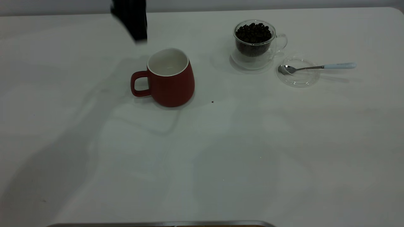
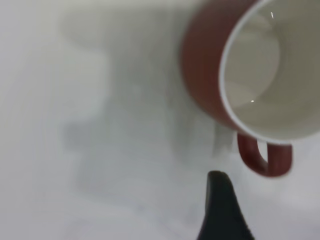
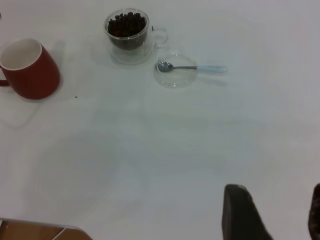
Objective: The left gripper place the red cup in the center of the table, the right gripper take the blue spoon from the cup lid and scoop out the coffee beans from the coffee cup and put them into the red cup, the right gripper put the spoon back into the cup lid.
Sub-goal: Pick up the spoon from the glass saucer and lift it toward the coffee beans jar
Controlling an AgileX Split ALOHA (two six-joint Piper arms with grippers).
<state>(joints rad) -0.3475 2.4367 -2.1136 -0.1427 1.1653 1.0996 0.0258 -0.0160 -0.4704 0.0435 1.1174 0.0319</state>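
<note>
Since the red cup [image 1: 170,78] stands upright and free on the table [image 1: 202,164], somewhat left of the middle and nearer the far edge, the placing step looks finished and the spoon step seems next. Inside, the cup shows only its white lining, no beans. Behind it, near the far edge, hangs the left gripper [image 1: 131,19], apart from the cup; only one dark finger [image 2: 222,210] shows in its wrist view, but it stands open. Toward the far right corner sits the coffee cup [image 1: 255,42], heaped with the coffee beans [image 1: 254,33]. Just beside it, on the side toward the right edge, lies the cup lid [image 1: 298,75], with the blue spoon [image 1: 317,67] resting bowl-down in it and its handle jutting out over the rim. Well back from all this, the right gripper [image 3: 272,215] hangs spread and empty; it would need to reach that jutting handle.
</note>
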